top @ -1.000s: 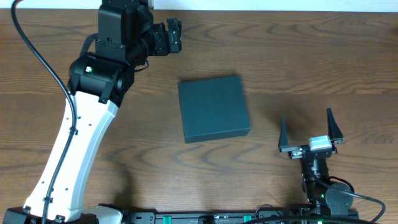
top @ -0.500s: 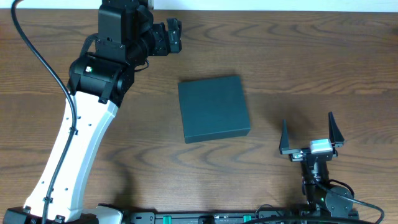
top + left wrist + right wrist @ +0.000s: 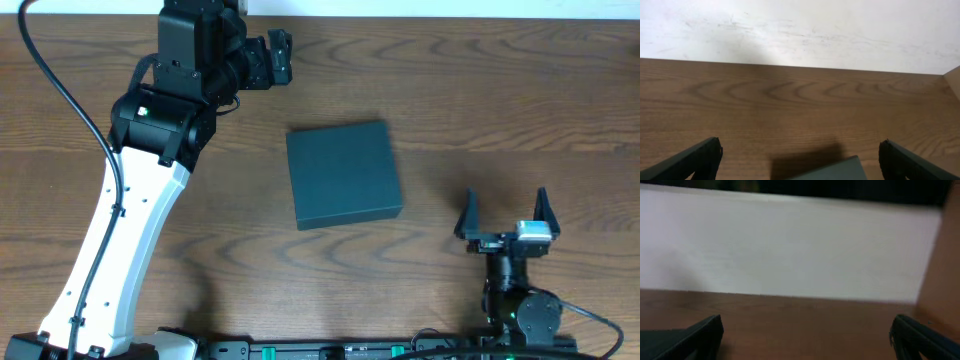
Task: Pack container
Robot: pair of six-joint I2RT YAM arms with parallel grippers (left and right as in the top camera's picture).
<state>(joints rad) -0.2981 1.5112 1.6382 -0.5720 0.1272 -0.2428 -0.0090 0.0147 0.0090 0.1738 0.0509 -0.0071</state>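
Table (image 3: 500, 90) shows 1 container (image 3: 343, 175), 1 left gripper (image 3: 284, 57), 1 right gripper (image 3: 505, 205).

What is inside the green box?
The box is shut, so its inside is hidden, and I cannot tell if it holds anything. Only its plain dark top shows, with nothing lying on it. It sits flat on the table.

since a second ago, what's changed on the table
The right gripper, open and empty, slid a little to the robot's right and back toward its base, and its fingers levelled out. Nothing was taken hold of or let go. The closed teal container and the open left gripper stayed where they were.
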